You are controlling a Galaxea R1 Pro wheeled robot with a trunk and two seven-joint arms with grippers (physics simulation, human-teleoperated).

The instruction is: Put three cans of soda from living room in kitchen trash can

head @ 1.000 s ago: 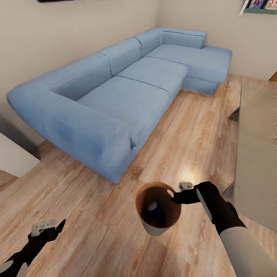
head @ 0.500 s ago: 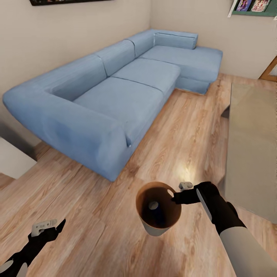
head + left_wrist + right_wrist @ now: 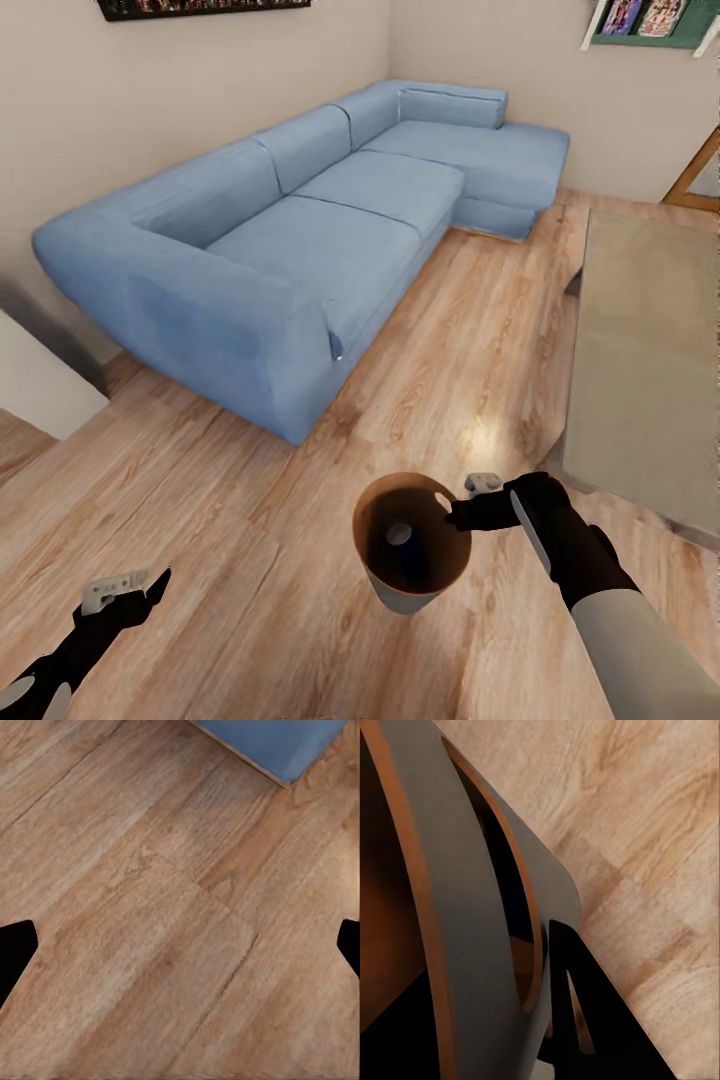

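Grey tash can (image 3: 405, 590) hangs upright, mouth upward, from right tool (image 3: 452, 516).

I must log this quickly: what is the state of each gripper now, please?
Left gripper: open, holding nothing.
Right gripper: shut on the rim of the trash can, carrying it above the floor.

I see a floor (image 3: 470, 340) of pale wood planks with a satin sheen, a sofa (image 3: 300, 230) in matt blue cloth, and a smooth matt grey surface (image 3: 650, 360).
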